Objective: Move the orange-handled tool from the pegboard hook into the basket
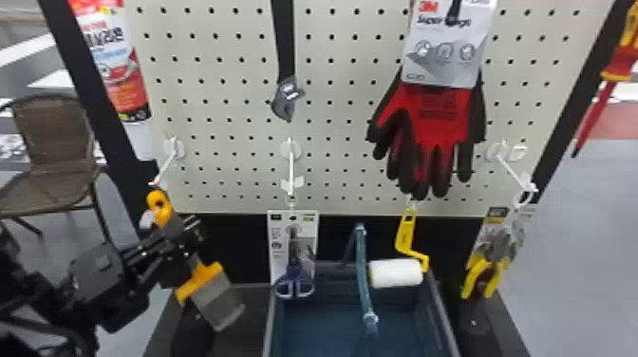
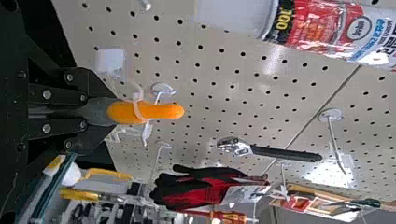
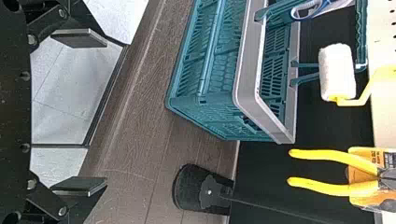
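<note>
Scraper [image 1: 203,281], orange-handled and broad-bladed, was pinched in our left gripper [image 1: 182,236], near the leftmost hook [image 1: 164,169] on the pegboard [image 1: 228,109]; we couldn't tell whether its loop [image 2: 138,108] had cleared it. We had the basket [image 1: 313,330] lower, to the right. Our right gripper [image 3: 103,112] stood wide, with nothing between its fingers.

At the head view's top, right of centre, "3M" and, beneath it, "Super" stand on the glove card [image 1: 441,52]. In the left wrist view's upper right, "00" shows on the red-and-white can [image 2: 322,28]; its other print is unclear.
</note>
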